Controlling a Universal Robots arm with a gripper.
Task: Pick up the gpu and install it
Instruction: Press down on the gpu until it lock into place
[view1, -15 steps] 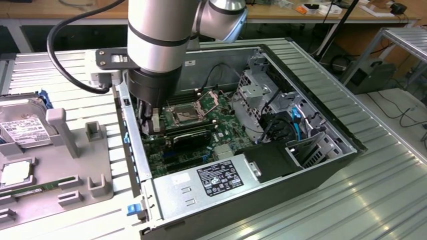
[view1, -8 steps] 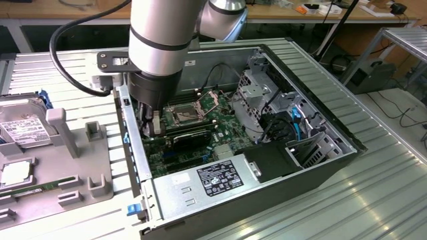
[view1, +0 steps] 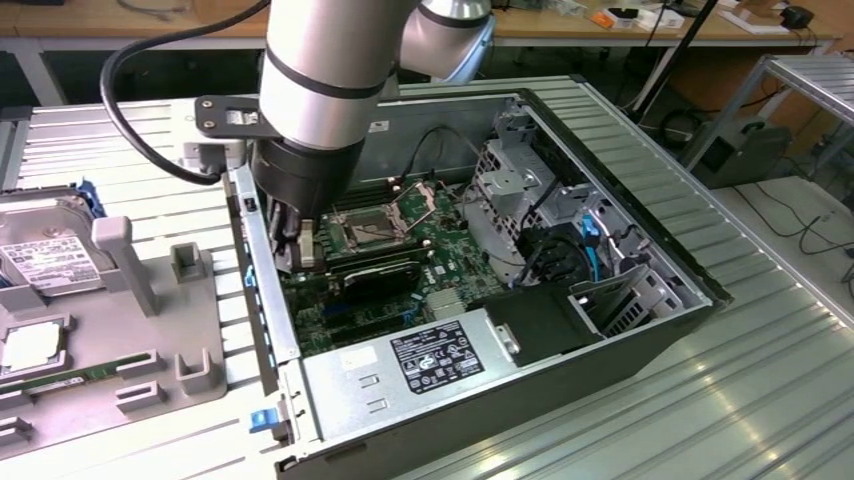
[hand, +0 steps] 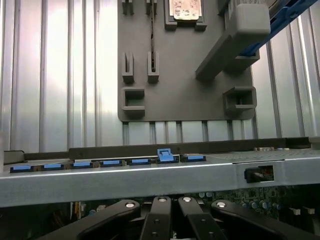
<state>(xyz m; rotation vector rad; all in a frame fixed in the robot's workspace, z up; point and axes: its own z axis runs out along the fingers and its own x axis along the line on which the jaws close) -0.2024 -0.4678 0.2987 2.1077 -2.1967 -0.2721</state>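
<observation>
Gripper (hand: 174, 202) fingers (hand: 157, 222) pressed shut, one arm reaches into one open PC case (view1: 641, 215) at its wall by the fixture tray (view1: 147, 300). One gpu (view1: 380, 275) sits on the mobo just beside the gripper (view1: 294, 240), approx. 4 o'clock in the exterior view, long axis approx. 9-to-3. The gripper doesn't grip it. On the tray: one hard drive (view1: 47, 255), one memory stick (view1: 67, 378).

Ribbed metal counter (view1: 747, 380) carries two things directly – open PC case (view1: 667, 300) toward the exterior view's right, grey parts tray (view1: 160, 330) just beside it on the left – tray flat on the ribs.
</observation>
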